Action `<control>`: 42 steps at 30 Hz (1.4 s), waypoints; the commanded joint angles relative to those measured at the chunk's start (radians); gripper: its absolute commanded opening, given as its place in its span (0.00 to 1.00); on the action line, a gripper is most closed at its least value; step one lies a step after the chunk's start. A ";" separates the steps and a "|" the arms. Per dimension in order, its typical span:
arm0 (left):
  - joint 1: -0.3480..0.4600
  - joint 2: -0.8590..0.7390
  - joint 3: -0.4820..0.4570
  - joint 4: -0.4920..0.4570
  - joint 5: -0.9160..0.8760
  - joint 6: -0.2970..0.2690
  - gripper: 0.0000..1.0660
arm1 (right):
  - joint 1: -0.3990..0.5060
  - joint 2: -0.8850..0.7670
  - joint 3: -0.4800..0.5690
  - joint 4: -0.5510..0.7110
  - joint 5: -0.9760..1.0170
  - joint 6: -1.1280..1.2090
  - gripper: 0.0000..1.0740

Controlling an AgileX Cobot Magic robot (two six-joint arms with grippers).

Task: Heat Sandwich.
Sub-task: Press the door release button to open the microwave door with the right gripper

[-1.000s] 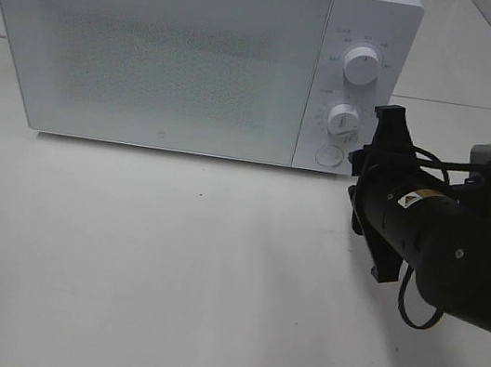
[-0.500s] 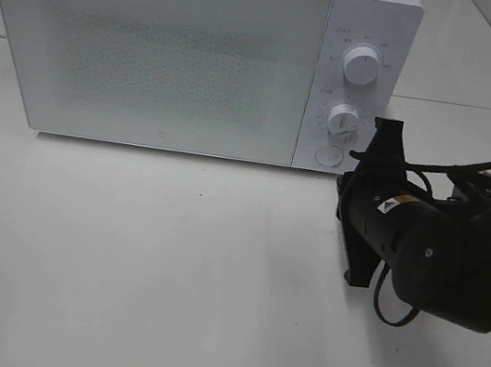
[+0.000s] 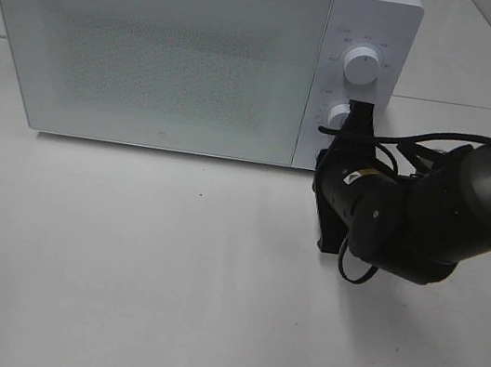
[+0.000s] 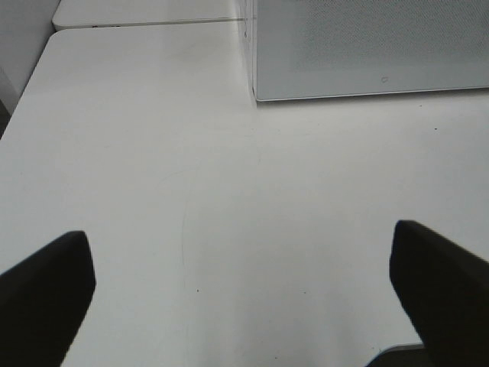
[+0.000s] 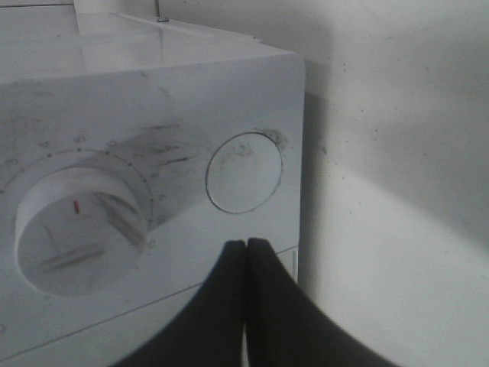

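While the microwave (image 3: 154,55) stands shut along the back edge of the desk (image 3: 117,275), no sandwich shows, so I cannot tell where it is. The right pincer (image 3: 337,156) hangs close before the control panel at the microwave's right end, below the upper dial (image 3: 360,66).

Seen from the left wrist, the left pincer (image 4: 244,306) gapes wide over bare desk, near the microwave's front corner.

Seen from the right wrist, the right pincer's tips are pressed together on nothing. They sit just under a round button (image 5: 244,173), beside the lower dial (image 5: 80,229).
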 commanded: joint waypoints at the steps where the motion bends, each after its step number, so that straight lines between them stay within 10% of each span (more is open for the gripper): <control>1: 0.003 -0.021 0.004 -0.001 -0.011 -0.004 0.92 | -0.016 0.027 -0.040 -0.016 -0.007 0.002 0.00; 42: 0.003 -0.021 0.004 -0.001 -0.011 -0.004 0.92 | -0.144 0.137 -0.291 -0.011 -0.193 -0.079 0.00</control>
